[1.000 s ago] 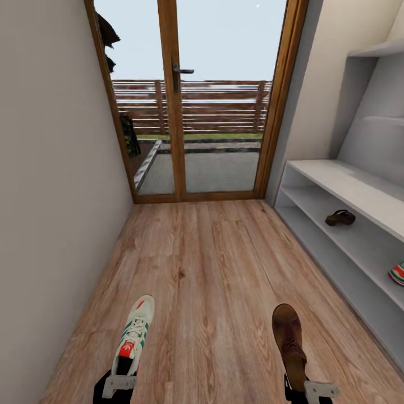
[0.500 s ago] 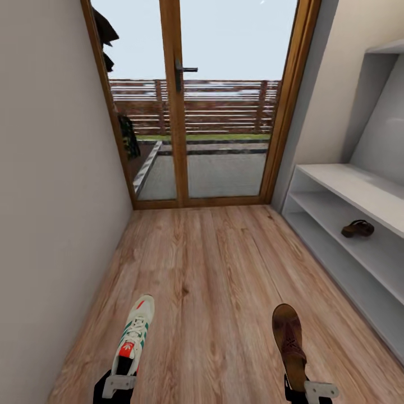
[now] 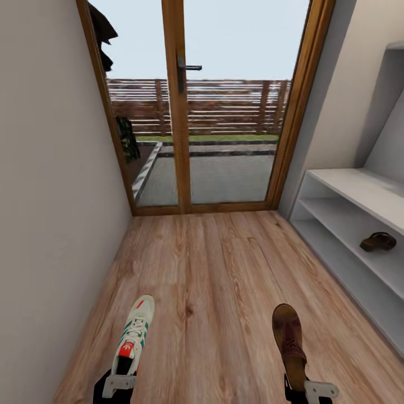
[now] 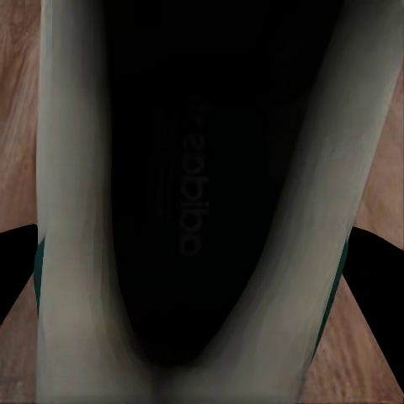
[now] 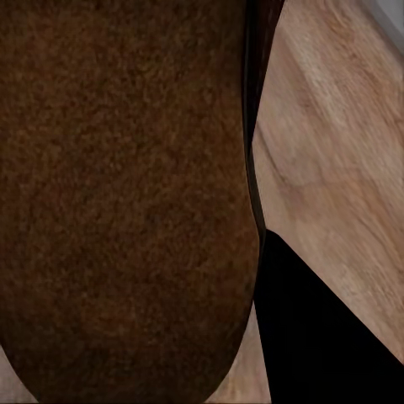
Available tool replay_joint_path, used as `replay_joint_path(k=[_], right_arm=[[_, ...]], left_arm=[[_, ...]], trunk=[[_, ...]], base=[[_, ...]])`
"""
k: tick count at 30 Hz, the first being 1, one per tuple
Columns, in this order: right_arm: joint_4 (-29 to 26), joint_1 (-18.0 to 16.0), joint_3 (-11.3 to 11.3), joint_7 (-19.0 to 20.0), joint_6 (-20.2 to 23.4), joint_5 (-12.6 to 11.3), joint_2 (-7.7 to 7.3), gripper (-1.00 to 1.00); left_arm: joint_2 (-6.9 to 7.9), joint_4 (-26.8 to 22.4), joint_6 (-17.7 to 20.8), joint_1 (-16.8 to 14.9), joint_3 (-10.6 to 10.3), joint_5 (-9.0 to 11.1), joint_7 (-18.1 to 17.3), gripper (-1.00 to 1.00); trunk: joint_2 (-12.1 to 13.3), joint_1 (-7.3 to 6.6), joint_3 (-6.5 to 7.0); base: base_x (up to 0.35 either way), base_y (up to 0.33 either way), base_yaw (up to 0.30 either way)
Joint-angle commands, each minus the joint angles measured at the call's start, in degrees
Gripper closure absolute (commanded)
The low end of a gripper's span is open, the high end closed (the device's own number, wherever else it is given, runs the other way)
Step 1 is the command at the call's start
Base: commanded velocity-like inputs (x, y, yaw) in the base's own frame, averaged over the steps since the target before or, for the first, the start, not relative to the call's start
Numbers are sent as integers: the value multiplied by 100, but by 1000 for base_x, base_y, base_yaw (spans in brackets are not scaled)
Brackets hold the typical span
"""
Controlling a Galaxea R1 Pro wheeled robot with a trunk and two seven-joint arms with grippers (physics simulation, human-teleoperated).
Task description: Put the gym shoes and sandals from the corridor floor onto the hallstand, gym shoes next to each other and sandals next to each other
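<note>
In the head view my left gripper [image 3: 119, 384] is shut on the heel of a white gym shoe [image 3: 133, 335] with green stripes, toe pointing forward above the wood floor [image 3: 213, 264]. My right gripper [image 3: 314, 390] is shut on the heel of a brown sandal [image 3: 289, 342]. The left wrist view looks into the gym shoe's dark opening [image 4: 198, 194] between black fingers [image 4: 13, 273]. The right wrist view shows the sandal's footbed [image 5: 126, 194] beside a black finger [image 5: 311, 337]. The grey-white hallstand [image 3: 359, 193] stands at the right, with the other sandal [image 3: 378, 242] on its middle shelf. The second gym shoe is out of view.
A glazed wooden door [image 3: 179, 112] with a dark handle closes the corridor ahead. A plain wall [image 3: 50, 196] runs close along the left. The plank floor stretches between that wall and the rack.
I have moved forward, so the rack and its sandal slid right and lower, and the gym shoe on its shelf left the frame. Both held shoes keep their place.
</note>
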Motion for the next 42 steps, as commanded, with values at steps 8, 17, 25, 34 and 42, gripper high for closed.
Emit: replay_joint_path(k=[8,17,25,34,42], right_arm=[[5,-5,-15,-23,-10,45,2,100],[7,-5,-21,-17,-14,46,-5,100],[3,-5,-18,-14,-10,51,-7,100],[1,-5,-16,-20,-12,47,-5,100],[1,-3,-16,-23,-12,39,-6,100]], left_arm=[[-4,2,-17,-4,49,-20,-51,100],[-4,2,-17,-4,47,-20,-51,100],[-4,1,-17,-4,48,-21,-51,100],[-4,2,-17,-4,49,-20,-51,100],[-4,-1,-17,-4,49,-20,-51,100]], trunk=[[-2,2,-5],[-2,2,-5],[-2,2,-5],[-2,2,-5],[-2,2,-3]], base=[[335,92,0],[335,92,0],[335,92,0],[336,92,0],[336,97,-34]])
